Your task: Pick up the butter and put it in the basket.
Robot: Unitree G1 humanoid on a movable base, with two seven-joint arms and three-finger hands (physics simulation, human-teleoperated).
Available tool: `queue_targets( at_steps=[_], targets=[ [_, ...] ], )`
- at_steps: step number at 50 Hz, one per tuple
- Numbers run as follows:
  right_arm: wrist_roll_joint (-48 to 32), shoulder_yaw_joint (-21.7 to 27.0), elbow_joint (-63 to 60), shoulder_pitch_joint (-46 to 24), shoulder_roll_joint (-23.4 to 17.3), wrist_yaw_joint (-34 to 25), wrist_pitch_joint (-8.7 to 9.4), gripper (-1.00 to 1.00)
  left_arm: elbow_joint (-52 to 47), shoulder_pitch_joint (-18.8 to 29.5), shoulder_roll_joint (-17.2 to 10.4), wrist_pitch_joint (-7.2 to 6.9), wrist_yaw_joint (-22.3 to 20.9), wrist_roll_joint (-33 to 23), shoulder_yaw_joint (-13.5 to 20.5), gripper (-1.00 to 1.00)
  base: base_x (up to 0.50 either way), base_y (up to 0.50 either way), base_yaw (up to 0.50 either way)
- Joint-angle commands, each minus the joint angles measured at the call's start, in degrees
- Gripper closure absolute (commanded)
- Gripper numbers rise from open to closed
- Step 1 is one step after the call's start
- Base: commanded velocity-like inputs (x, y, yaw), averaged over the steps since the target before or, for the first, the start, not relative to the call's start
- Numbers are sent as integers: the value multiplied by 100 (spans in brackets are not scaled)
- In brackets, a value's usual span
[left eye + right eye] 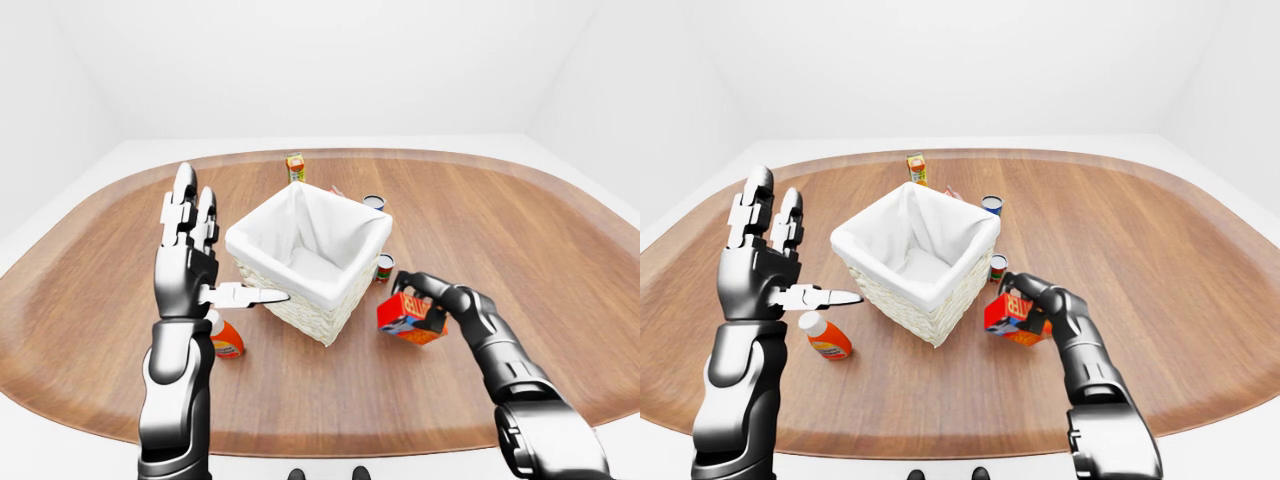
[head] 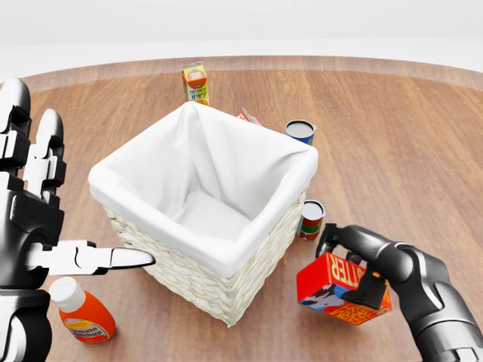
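white-walled room, oval brown wooden table (image 1: 560,260) filling all three views.

right hand (image 2: 361,265): dark metal three-finger hand, fingers curled round the red and orange butter carton (image 2: 339,289), which it holds tilted and clear of the tabletop, low right in the head view.

left hand (image 1: 190,262): raised upright, two fingers straight up and spread, thumb pointing sideways toward the basket; grasping nothing.

orange squeeze bottle with white cap (image 2: 81,311): lying on the table just below the left hand's thumb.

square pale wicker basket with white cloth lining (image 2: 272,162): between the two hands, just up and left of the butter carton; the left thumb tip is close to its wall, contact cannot be told. interior shows only lining.

small can with red and green label (image 2: 310,219): standing beside the basket's wall, just above the right hand.

blue-labelled can (image 2: 300,131): beyond the basket, further from the right hand.

small red-and-white item (image 2: 247,116): mostly hidden behind the basket rim; kind unclear.

orange and green juice carton (image 2: 195,82): upright, farthest from both hands.
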State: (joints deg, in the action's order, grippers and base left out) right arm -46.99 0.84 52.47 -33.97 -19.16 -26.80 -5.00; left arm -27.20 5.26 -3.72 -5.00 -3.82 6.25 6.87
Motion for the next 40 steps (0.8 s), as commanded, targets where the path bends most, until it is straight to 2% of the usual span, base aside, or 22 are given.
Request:
queue_targets(
  at_steps=[1,4,11,13,16,17,22,29,40],
  targets=[
    [1752,769,-2924,572,-229,-1320,0,100,-58,-41,40,0,-1,-34,-56,-100,0,0,0],
    [2088,862,-3541,380,-285,-1320,0,100,-50,-48,45,0,1,-37,-63,-100,0,0,0],
    [2316,873,-4398,-154,-464,-1320,24,100,-88,-39,34,0,2,-23,-39,-100,0,0,0],
    [2380,916,-4662,-352,-592,-1320,349,100,-84,-27,28,0,2,-11,-17,-100,0,0,0],
    [2470,985,-4893,-511,-750,-1320,600,100,-65,-12,20,0,5,1,-3,-100,0,0,0],
    [2523,1027,-5006,-632,-830,-1320,762,100,-40,-14,22,0,5,4,0,-100,0,0,0],
    [2691,1058,-5149,-942,-937,-1320,997,100,-19,-44,33,0,8,1,-28,-100,0,0,0],
    [2963,940,-5069,-1291,-768,-1320,1000,100,-81,-53,26,0,12,4,-14,-100,0,0,0],
    [3461,736,-4232,-1760,-243,-1320,1000,100,-63,-41,19,0,6,8,6,-100,0,0,0]
  ],
)
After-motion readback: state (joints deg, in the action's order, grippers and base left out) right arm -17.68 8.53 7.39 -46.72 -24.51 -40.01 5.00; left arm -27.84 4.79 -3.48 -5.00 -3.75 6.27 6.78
